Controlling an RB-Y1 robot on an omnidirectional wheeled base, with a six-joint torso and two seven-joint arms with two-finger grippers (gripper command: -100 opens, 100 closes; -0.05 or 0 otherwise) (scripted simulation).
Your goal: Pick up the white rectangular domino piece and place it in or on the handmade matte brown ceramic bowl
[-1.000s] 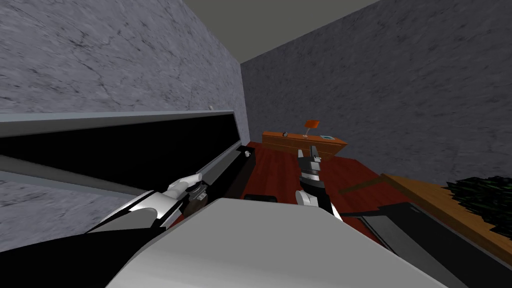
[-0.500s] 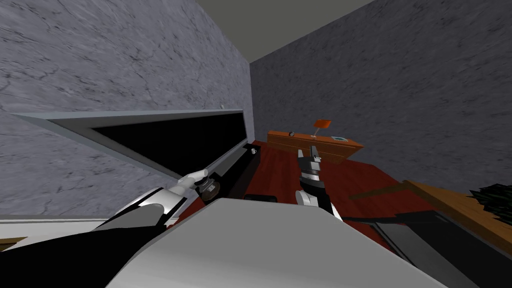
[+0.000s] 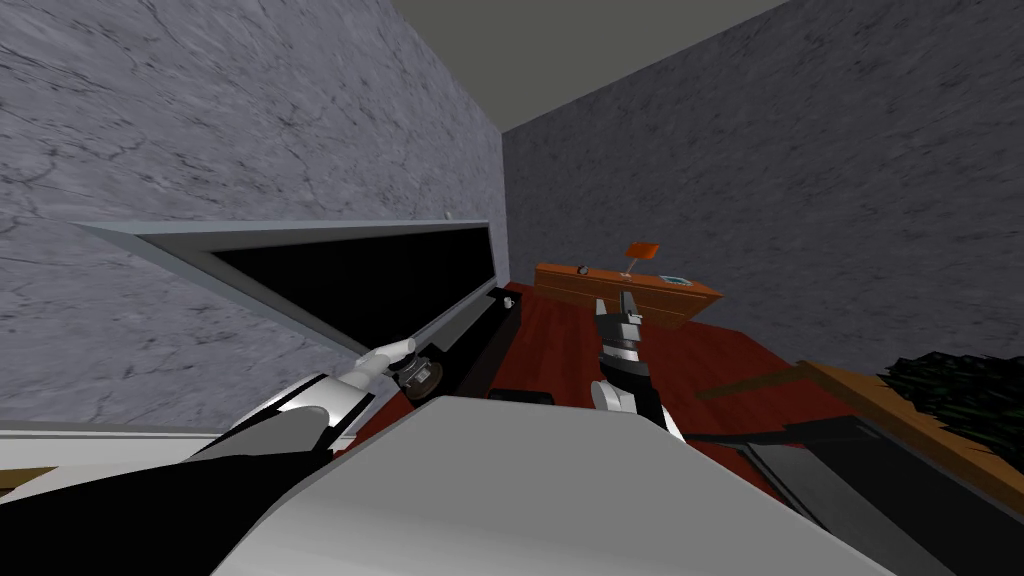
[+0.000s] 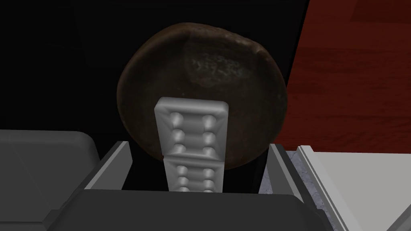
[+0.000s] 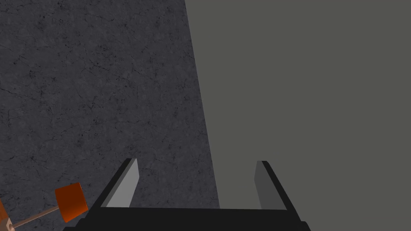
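The light grey domino piece [image 4: 192, 132] lies lengthwise between the fingers [image 4: 116, 164] of my left gripper [image 4: 196, 154], touching neither blade. Behind it sits the round dark brown bowl [image 4: 224, 72], and the domino's far half overlaps the bowl's hollow. The bowl rests on a black surface. In the head view the left gripper [image 3: 412, 368] hangs right over the bowl [image 3: 422, 377] on a low black unit [image 3: 480, 345] by the left wall. My right gripper [image 3: 627, 303] is held up over the floor, open and empty [image 5: 196, 176].
A grey-framed black area [image 3: 370, 275] fills the left wall above the black unit. An orange-brown dresser [image 3: 625, 285] with an orange lamp [image 3: 643, 252] stands at the far wall. Red-brown floor [image 3: 560, 340] lies ahead. A wooden table edge [image 3: 880, 400] and a plant [image 3: 950, 390] are at the right.
My head view has swung, shifting the wall and dresser across the picture. The left hand is still over the bowl. The right arm holds still.
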